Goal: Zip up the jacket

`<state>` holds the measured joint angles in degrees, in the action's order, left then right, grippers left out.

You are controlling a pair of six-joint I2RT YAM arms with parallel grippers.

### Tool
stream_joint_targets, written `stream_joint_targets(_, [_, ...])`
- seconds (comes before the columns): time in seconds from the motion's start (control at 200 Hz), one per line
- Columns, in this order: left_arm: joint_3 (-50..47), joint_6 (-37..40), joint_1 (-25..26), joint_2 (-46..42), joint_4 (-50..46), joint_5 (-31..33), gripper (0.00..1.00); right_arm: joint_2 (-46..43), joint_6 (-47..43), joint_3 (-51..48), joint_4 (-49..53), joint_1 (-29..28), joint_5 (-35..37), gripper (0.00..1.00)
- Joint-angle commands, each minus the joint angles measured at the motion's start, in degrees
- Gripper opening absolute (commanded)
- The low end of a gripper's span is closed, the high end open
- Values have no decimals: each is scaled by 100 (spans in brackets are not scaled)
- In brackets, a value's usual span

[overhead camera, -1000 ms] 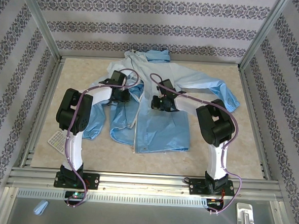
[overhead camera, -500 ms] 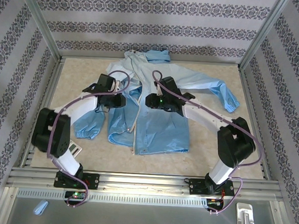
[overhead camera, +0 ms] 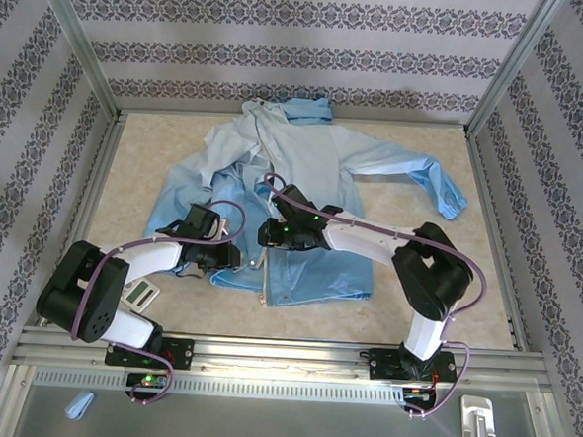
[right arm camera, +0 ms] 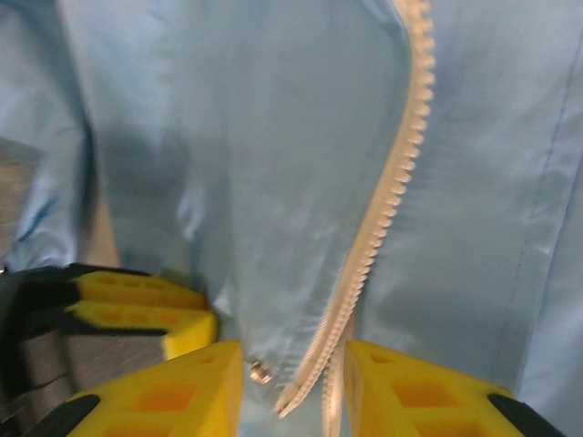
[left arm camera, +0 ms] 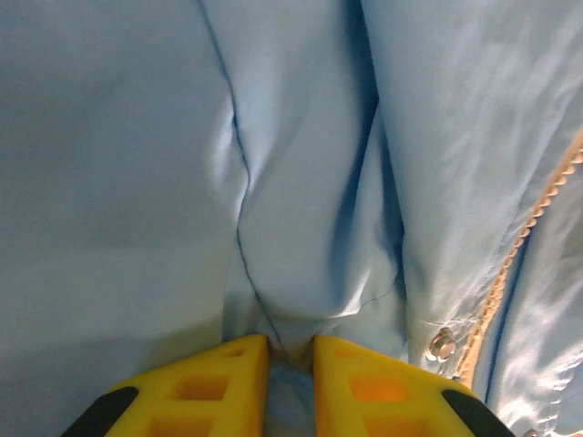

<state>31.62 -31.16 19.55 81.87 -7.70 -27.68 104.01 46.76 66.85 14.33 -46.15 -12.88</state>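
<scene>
The light-blue jacket (overhead camera: 314, 170) lies spread on the table, hood at the back, hem toward me. Near the hem my left gripper (overhead camera: 232, 257) is slightly open over the jacket's left front; in the left wrist view the yellow fingertips (left arm camera: 246, 360) stand apart over that fabric (left arm camera: 291, 273) just left of a metal snap (left arm camera: 444, 345) and the pale zipper (left arm camera: 537, 218). My right gripper (overhead camera: 268, 235) sits just right of it over the front opening. Its jaws (right arm camera: 293, 350) stand open, with the zipper's lower end (right arm camera: 401, 173) lying loose between them. The left gripper's fingers (right arm camera: 146, 309) show beside it.
A small white device (overhead camera: 140, 293) lies on the table by the left arm. In front of the table rail (overhead camera: 283, 355) lie a blue scrap (overhead camera: 80, 405) and a white clip (overhead camera: 479, 425). Patterned walls and metal posts close in the table.
Both grippers came toward me, from mid-jacket down to the hem. The right gripper's jaws opened.
</scene>
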Motion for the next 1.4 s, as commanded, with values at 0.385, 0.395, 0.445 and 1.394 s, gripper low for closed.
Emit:
stream_joint_targets(0.385, [-267,6,69,31,239,-159,21,723,654,539,-131,27,-38,34])
stream_joint_targets(0.395, [-258,5,65,31,224,-163,21,726,655,539,-145,27,-47,34])
stream_joint_targets(0.445, [-228,22,72,24,199,-159,21,744,661,548,-151,27,-69,34])
stream_joint_targets(1.394, [-148,-1145,40,-1396,1134,-2000,48,-321,131,73,-1521,594,-1773,0])
